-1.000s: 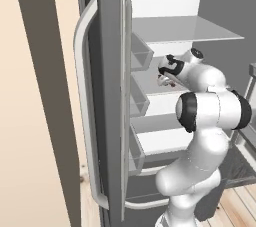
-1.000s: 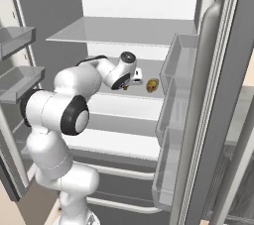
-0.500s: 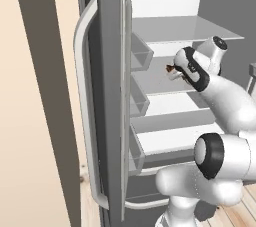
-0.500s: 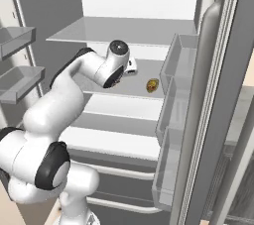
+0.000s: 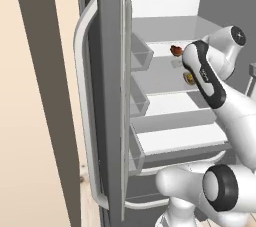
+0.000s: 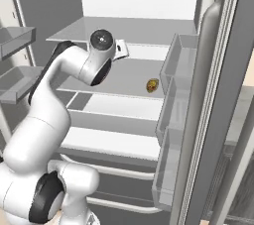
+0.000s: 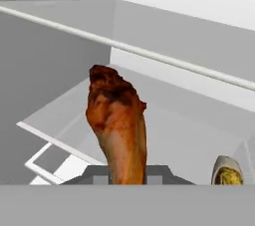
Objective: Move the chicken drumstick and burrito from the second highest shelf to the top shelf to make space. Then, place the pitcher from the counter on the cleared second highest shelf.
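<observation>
One chicken drumstick (image 7: 118, 125), reddish-brown, thick end out, pinched in the claw (image 7: 127, 172); tan burrito (image 6: 153, 85) on shelf (image 6: 124, 78).

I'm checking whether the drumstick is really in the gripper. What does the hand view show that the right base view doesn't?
Hand view: the drumstick rises upright close to the camera, thick end up, its thin end down between the fingertips, so the gripper looks shut on it, lifted off the shelf.
Right base view: the whole arm reaching into the fridge, and the door bins; the drumstick is hidden behind the hand.
Both: the burrito lying on the second highest shelf, low right in the hand view.
</observation>
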